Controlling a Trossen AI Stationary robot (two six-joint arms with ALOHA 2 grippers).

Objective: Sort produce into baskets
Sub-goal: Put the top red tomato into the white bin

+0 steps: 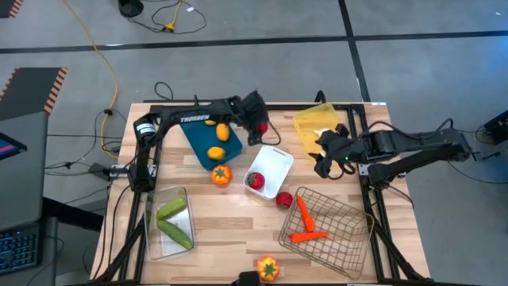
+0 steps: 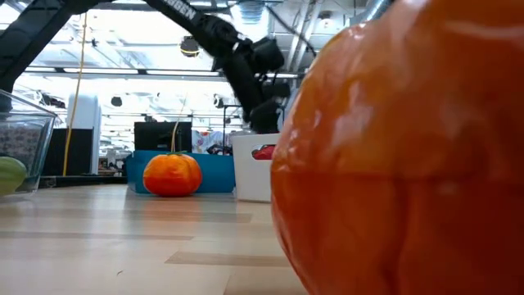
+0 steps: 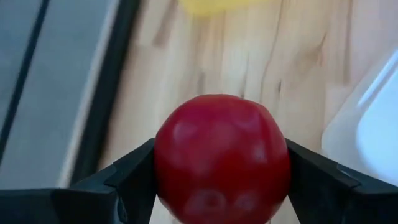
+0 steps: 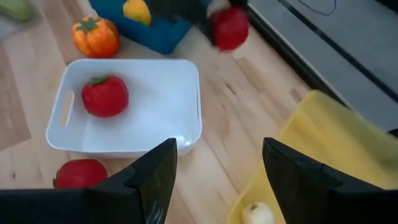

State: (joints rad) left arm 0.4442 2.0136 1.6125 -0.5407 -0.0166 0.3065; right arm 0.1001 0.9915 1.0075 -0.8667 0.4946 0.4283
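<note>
Sorting is partly done. Wire basket [image 1: 325, 230] holds carrots, clear bin [image 1: 169, 222] cucumbers, teal tray [image 1: 208, 143] citrus. White tray [image 1: 268, 171], beside the left end effector [image 1: 260, 127], holds one tomato; that end effector pinches another tomato [image 3: 222, 158]. Right end effector [image 1: 324, 159] hangs spread over the yellow tray [image 1: 313, 125]. Two peppers and a tomato remain on the tabletop [image 1: 230, 230].

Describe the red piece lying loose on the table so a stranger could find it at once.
Start at the white tray mid-table. Just off its corner nearest the wire basket lies a round red tomato on bare wood. Unlike the red one inside the tray, it sits in no container.
</note>
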